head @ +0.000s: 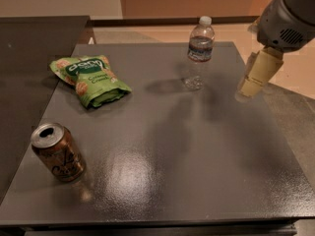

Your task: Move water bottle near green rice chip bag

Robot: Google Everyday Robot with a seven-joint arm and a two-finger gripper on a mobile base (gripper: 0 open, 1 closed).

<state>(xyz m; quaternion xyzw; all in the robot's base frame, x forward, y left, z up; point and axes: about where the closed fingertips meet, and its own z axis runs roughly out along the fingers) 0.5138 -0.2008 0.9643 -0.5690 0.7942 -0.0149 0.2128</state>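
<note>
The water bottle [199,51], clear with a white cap and a dark blue label band, stands upright near the far edge of the grey table [172,146], right of centre. The green rice chip bag [89,80] lies flat at the far left of the table, well apart from the bottle. My gripper [257,75] hangs from the grey arm at the upper right, with a cream finger pointing down above the table's right side, to the right of the bottle and not touching it.
A brown soda can [57,153] stands upright near the front left corner of the table. A dark counter [29,58] adjoins the table on the left. Pale floor [295,77] lies beyond the right edge.
</note>
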